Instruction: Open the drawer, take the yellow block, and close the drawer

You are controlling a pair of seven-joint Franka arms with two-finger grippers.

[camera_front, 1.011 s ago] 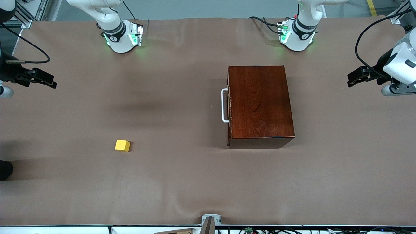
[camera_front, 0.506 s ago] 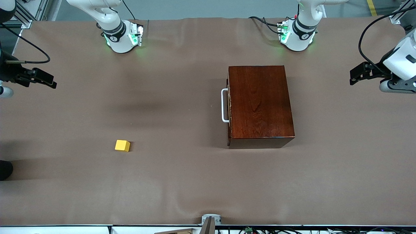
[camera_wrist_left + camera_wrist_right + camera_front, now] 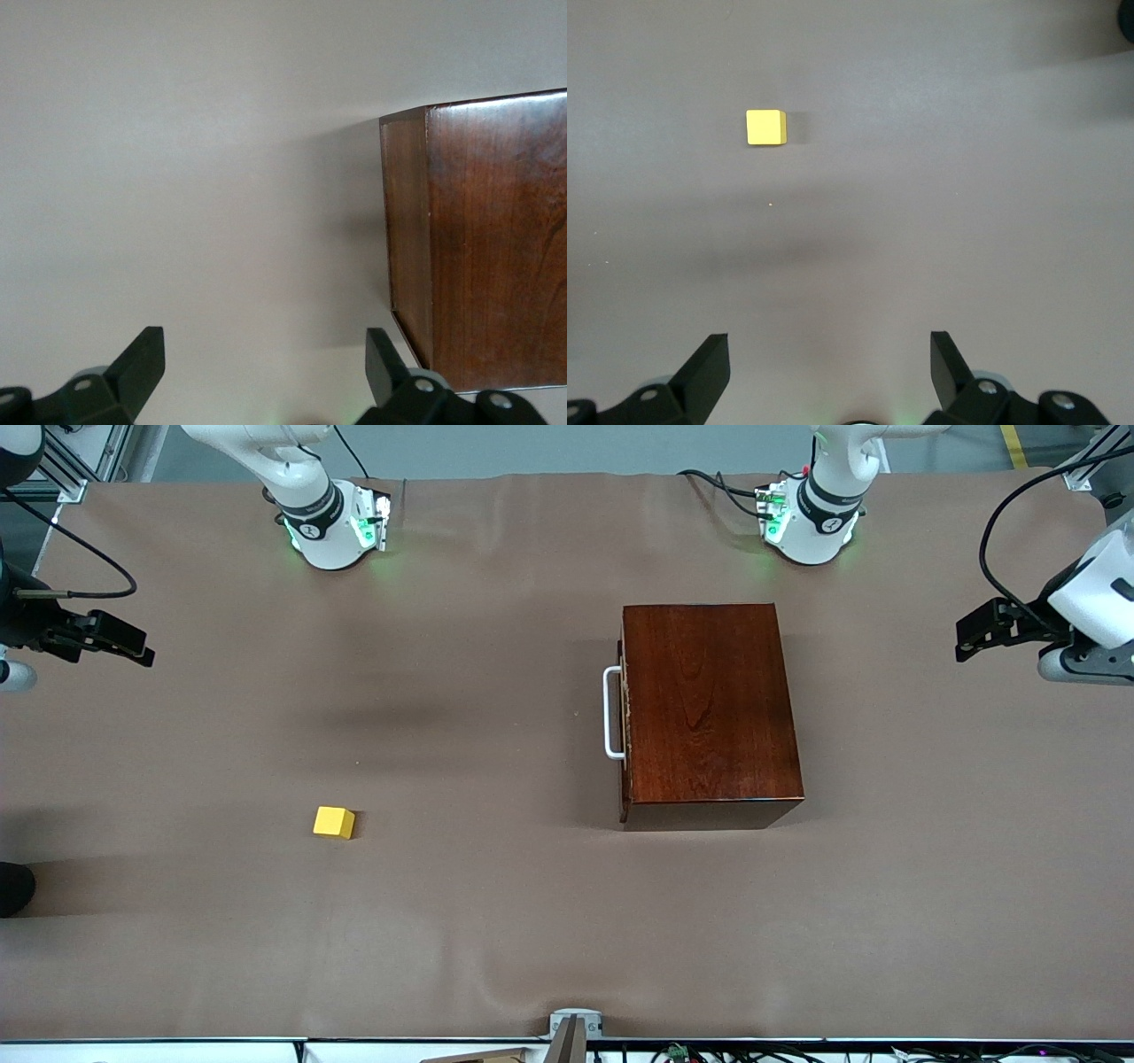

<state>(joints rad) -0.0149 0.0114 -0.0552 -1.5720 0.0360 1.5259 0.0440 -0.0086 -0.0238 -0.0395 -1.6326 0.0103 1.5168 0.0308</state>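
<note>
The left gripper [image 3: 970,638] hangs over bare table [image 3: 496,921] at the left arm's end, fingers [image 3: 142,363] spread wide and holding nothing; its arm comes in high from the view's edge, gripper pointing almost straight down at the table. The right gripper [image 3: 133,651] hangs over the right arm's end, jaws wide apart and empty, pointing down the same way. The drawer [image 3: 625,713] sits closed in the box, its white handle [image 3: 609,713] facing the right arm's end. The block [image 3: 334,822] lies on the table, well apart from the box, toward the right arm's end and nearer the front camera.
</note>
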